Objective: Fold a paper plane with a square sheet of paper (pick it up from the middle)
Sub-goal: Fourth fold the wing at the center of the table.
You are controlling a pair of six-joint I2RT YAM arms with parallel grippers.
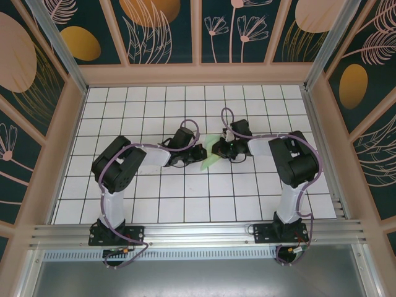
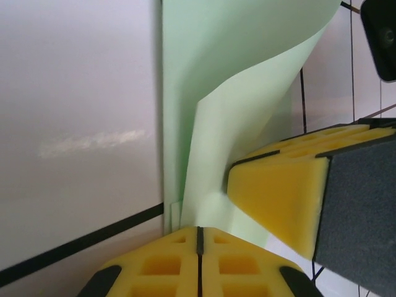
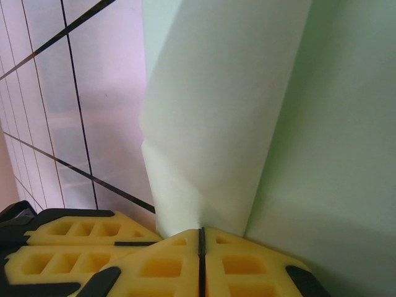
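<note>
The square sheet of paper (image 1: 209, 161), pale mint green, lies partly folded at the middle of the tiled floor between my two grippers. In the left wrist view one strip of the paper (image 2: 176, 93) lies flat while a flap curls up toward the right gripper's yellow pad (image 2: 278, 192). My left gripper (image 1: 199, 154) (image 2: 199, 232) is shut, its tips resting at the paper's near edge. My right gripper (image 1: 218, 150) (image 3: 200, 232) is shut with the creased paper (image 3: 247, 111) rising straight from its tips. The left gripper's fingers (image 3: 68, 244) sit close at the lower left of the right wrist view.
The white gridded floor (image 1: 185, 111) is ringed by tan wooden walls (image 1: 198, 74). An aluminium rail (image 1: 198, 232) carrying both arm bases runs along the near edge. The two wrists nearly touch at the centre.
</note>
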